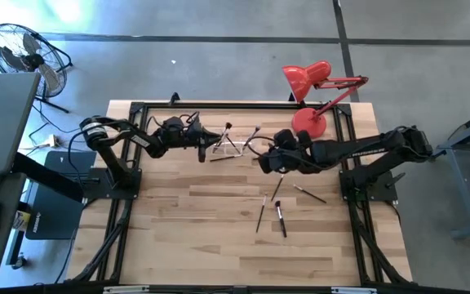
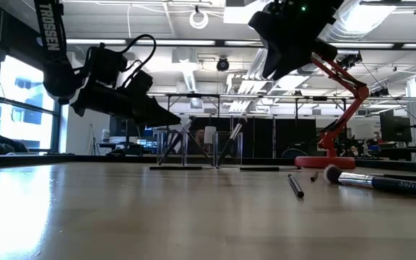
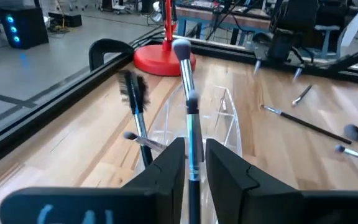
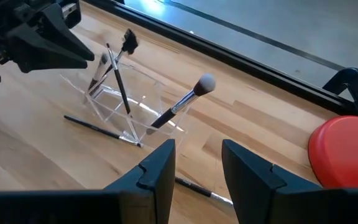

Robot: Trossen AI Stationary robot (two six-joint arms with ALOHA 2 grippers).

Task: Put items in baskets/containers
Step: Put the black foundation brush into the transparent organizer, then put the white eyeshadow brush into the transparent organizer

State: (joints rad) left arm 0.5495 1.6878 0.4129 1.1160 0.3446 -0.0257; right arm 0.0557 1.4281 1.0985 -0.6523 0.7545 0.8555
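The clear holder (image 1: 233, 145) (image 4: 126, 106) (image 3: 225, 121) stands at the table's far middle. A dark-tipped brush (image 4: 118, 74) (image 3: 134, 93) and a pale-tipped brush (image 4: 188, 99) lean in it, lower ends inside. Another brush (image 4: 101, 129) lies on the table beside it. My left gripper (image 1: 203, 144) (image 3: 194, 149) is at the holder's left side, part open just short of a brush (image 3: 191, 118). My right gripper (image 1: 262, 161) (image 4: 197, 158) hovers open just right of the holder, touching nothing. Several loose brushes (image 1: 261, 214) (image 1: 281, 219) (image 1: 308, 193) lie flat at mid-table. My left gripper holds nothing; a brush stands just beyond its two parted fingers. The fingers come from the table's left, slanting down, and end just short of the brush. The brush stands tilted, tip up, over the holder's left side; its lower end is inside the holder.
The red desk lamp's round base (image 1: 308, 122) (image 3: 163, 60) (image 4: 344, 152) sits at the far right, close behind my right arm. A black frame rail (image 1: 219, 104) runs along the far edge. Bare wood lies on the table's near half (image 1: 219, 245).
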